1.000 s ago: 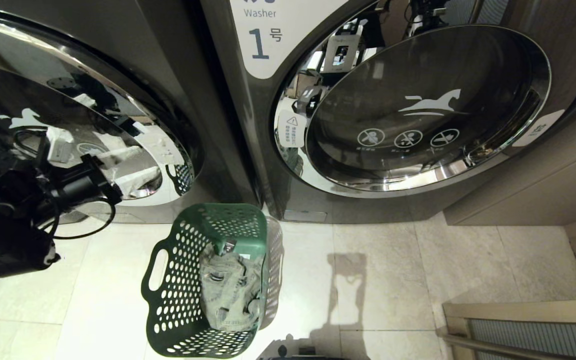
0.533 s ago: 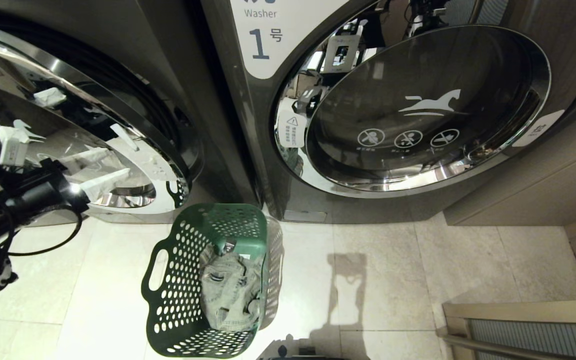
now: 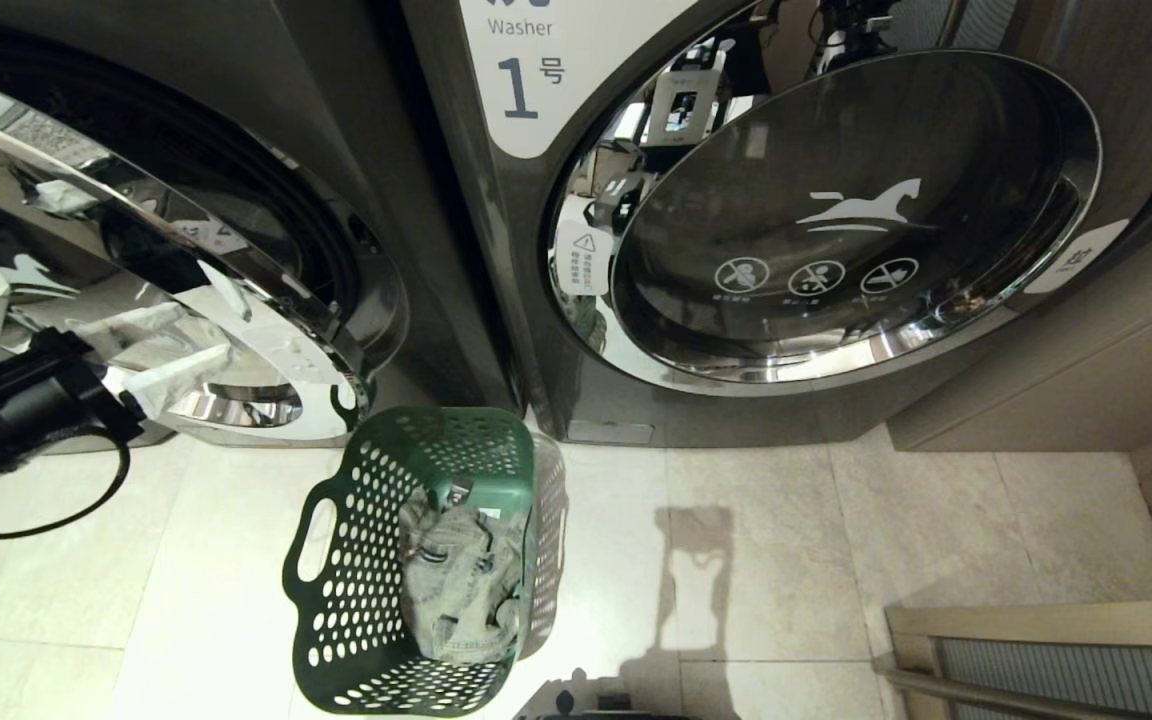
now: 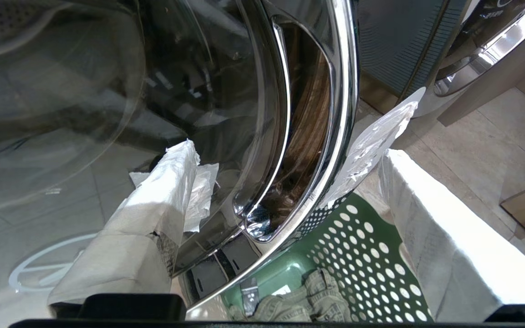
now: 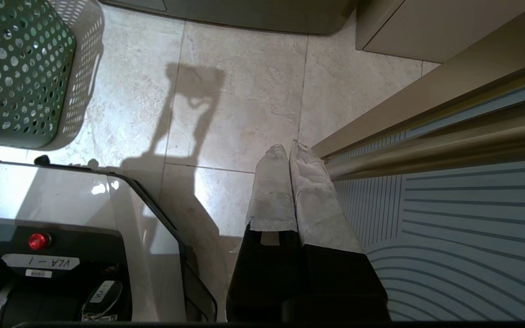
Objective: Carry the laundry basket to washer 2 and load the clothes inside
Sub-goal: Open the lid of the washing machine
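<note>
Left gripper wide open, straddling the rim of the washer door, holding nothing. Could slip off that slick chrome and let the door swing back. Basket on the floor just below, clothes inside. Right gripper shut, parked.

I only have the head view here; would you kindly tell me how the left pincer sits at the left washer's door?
Observer: The left pincer is open and straddles the door's chrome rim. One of its fingers is in front of the glass and the other is past the rim's outer edge. I cannot tell whether either one touches.
Operator: Thank you. And the right pincer, which I cannot see at all?
Observer: The right pincer is shut and empty. It points at the floor tiles beside a wooden rail.
</note>
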Robot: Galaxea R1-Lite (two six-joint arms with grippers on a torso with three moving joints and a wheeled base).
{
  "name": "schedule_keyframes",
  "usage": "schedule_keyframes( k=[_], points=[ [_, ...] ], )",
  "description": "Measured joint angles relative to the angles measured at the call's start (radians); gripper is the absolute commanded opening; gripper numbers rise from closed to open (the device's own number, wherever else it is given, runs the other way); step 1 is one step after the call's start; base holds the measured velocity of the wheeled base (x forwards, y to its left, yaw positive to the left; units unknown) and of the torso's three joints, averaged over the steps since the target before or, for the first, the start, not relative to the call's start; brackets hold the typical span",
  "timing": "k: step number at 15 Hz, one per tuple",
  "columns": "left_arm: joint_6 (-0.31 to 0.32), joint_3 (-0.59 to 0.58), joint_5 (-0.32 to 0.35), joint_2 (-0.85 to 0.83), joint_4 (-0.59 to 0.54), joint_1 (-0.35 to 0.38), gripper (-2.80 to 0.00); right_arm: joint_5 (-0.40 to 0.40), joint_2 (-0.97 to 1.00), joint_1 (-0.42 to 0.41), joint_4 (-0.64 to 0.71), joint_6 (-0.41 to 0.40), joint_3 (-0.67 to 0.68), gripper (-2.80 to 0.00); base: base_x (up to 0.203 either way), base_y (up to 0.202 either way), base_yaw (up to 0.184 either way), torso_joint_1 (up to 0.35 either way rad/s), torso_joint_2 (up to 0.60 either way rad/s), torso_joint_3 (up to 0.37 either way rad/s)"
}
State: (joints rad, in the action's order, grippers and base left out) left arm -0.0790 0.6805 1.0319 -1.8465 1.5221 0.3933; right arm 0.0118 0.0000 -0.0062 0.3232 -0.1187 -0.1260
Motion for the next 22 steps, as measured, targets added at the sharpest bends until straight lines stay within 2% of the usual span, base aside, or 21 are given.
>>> schedule_keyframes(
  k=[3,5,7,9,11,13,15,16,17,20,22],
  points=[
    [0.001,-0.054,-0.005,0.033,0.000,0.042,0.00,0.000,0.000,0.000,0.000,0.000,0.000,-2.80,0.000,0.000,0.000,0.000,0.00,0.000],
    [-0.004,-0.086,-0.031,0.086,-0.009,0.113,0.00,0.000,0.000,0.000,0.000,0.000,0.000,-2.80,0.000,0.000,0.000,0.000,0.00,0.000],
    [-0.024,-0.100,-0.068,0.169,-0.069,0.259,0.00,0.000,0.000,0.000,0.000,0.000,0.000,-2.80,0.000,0.000,0.000,0.000,0.00,0.000],
    [-0.072,-0.100,-0.113,0.286,-0.162,0.454,0.00,0.000,0.000,0.000,0.000,0.000,0.000,-2.80,0.000,0.000,0.000,0.000,0.00,0.000],
    [-0.176,-0.078,-0.174,0.458,-0.257,0.632,0.00,0.000,0.000,0.000,0.000,0.000,0.000,-2.80,0.000,0.000,0.000,0.000,0.00,0.000],
    [-0.352,-0.027,-0.236,0.653,-0.324,0.772,0.00,0.000,0.000,0.000,0.000,0.000,0.000,-2.80,0.000,0.000,0.000,0.000,0.00,0.000],
    [-0.505,0.048,-0.277,0.795,-0.323,0.845,0.00,0.000,0.000,0.000,0.000,0.000,0.000,-2.80,0.000,0.000,0.000,0.000,0.00,0.000],
    [-0.555,0.084,-0.284,0.843,-0.307,0.844,0.00,0.000,0.000,0.000,0.000,0.000,0.000,-2.80,0.000,0.000,0.000,0.000,0.00,0.000],
    [-0.575,0.121,-0.284,0.878,-0.298,0.810,0.00,0.000,0.000,0.000,0.000,0.000,0.000,-2.80,0.000,0.000,0.000,0.000,0.00,0.000],
    [-0.582,0.181,-0.245,0.929,-0.303,0.670,0.00,0.000,0.000,0.000,-0.003,0.000,0.003,-2.80,0.000,0.000,0.000,0.000,0.00,0.000],
    [-0.581,0.198,-0.218,0.949,-0.366,0.580,0.00,0.000,0.000,0.000,-0.001,0.000,0.001,-2.80,0.000,0.000,0.000,0.000,0.00,0.000]
  ],
)
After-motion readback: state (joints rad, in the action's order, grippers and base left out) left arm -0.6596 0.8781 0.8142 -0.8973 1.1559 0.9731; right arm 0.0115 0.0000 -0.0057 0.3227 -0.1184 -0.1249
